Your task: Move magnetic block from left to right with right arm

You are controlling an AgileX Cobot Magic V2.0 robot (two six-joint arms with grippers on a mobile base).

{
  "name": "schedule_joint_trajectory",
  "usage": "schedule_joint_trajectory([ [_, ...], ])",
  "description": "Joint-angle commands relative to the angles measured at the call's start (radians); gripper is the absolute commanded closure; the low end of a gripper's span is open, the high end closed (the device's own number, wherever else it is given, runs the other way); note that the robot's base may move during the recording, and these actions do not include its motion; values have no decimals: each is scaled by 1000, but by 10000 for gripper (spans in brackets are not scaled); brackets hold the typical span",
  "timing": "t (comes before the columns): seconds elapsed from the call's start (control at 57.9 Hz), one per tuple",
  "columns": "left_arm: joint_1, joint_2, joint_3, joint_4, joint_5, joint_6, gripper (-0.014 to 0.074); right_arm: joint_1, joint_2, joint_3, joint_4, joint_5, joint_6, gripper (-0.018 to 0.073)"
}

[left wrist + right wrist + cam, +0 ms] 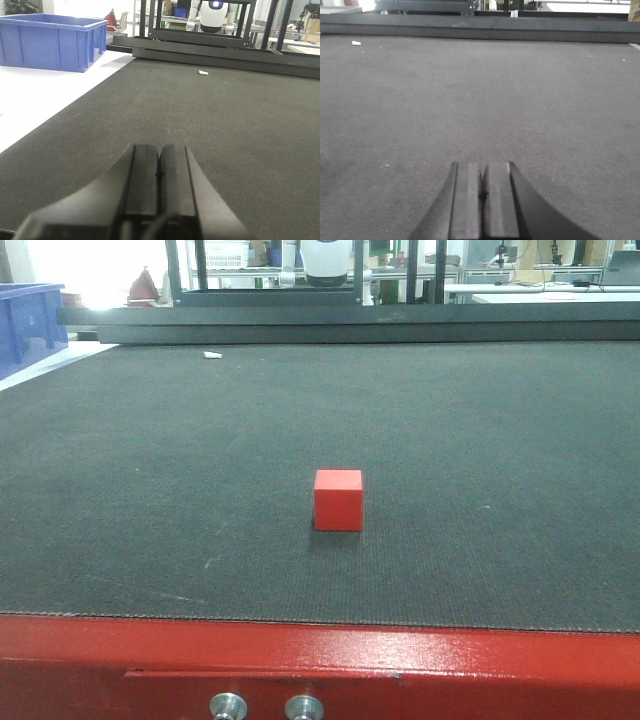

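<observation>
A: Surface: dark woven mat over the whole bench, with a red table edge along the near side. A black rail runs along the far side, and lab racks stand behind it.

B: Contents, left to right?

A: A blue bin sits at the far left, off the mat on a white top. A small white scrap lies on the mat near the far rail, left of centre. The magnetic block, a red cube, stands flat on the mat about mid-width in the front view, nearer the red edge than the rail. It is upright with one flat face square to the camera, and nothing touches it.

B: Left gripper?

A: Its fingers are pressed together with only a seam between the pads, and they hold nothing. It sits low over the mat, with the bin ahead to its left.

B: Right gripper?

A: Its fingers are drawn together with a thin dark slit between them, and nothing is in its grasp. It sits low over the mat. Its camera shows mat texture up to the rail, with the scrap at far upper left.

B: Block relative to that claw?

A: Cannot tell exactly. The block shows only in the front view and the claw only in its own wrist view. They are apart and not touching.
</observation>
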State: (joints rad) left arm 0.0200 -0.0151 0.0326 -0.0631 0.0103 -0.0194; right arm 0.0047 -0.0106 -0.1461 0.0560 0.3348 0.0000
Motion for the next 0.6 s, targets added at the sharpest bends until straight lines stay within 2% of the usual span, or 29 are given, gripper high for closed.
schedule_joint_trajectory([
  [0.0,-6,-9,7,-7,-92,-4,713,-3,2,-96,-7,18,0,504],
  [0.155,-6,-9,7,-7,-92,-4,713,-3,95,-175,0,169,0,504],
  [0.587,-6,-9,7,-7,-92,-4,713,-3,519,-394,3,355,0,504],
])
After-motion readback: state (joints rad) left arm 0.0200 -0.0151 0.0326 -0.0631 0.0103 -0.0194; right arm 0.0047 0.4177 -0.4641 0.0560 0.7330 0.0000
